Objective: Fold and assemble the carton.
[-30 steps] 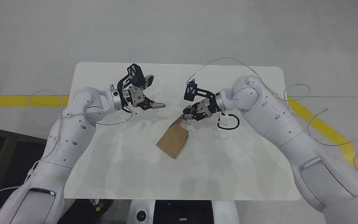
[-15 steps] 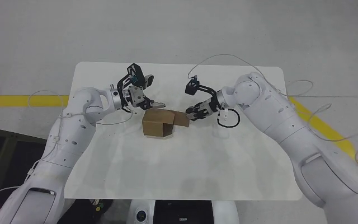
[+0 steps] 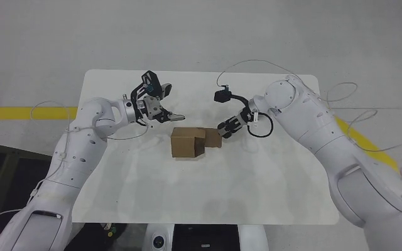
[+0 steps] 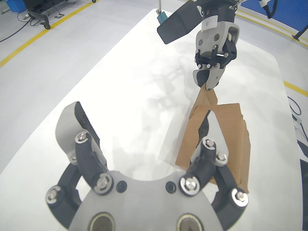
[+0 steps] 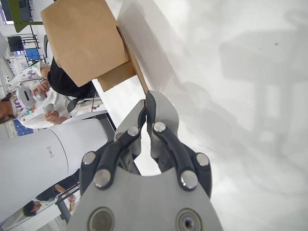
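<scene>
Holding a flap in my right gripper (image 3: 223,128), clenched on the cardboard edge at the carton's (image 3: 187,143) right side, I see the carton standing partly opened into a box, the table (image 3: 270,188) under it. My left gripper (image 3: 178,117) hangs spread open, empty, just off the carton's far left corner, not touching.

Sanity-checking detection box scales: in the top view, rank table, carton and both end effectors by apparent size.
1. table
2. carton
3. left end effector and right end effector: they look alike, so they are not ranked against each other.
</scene>
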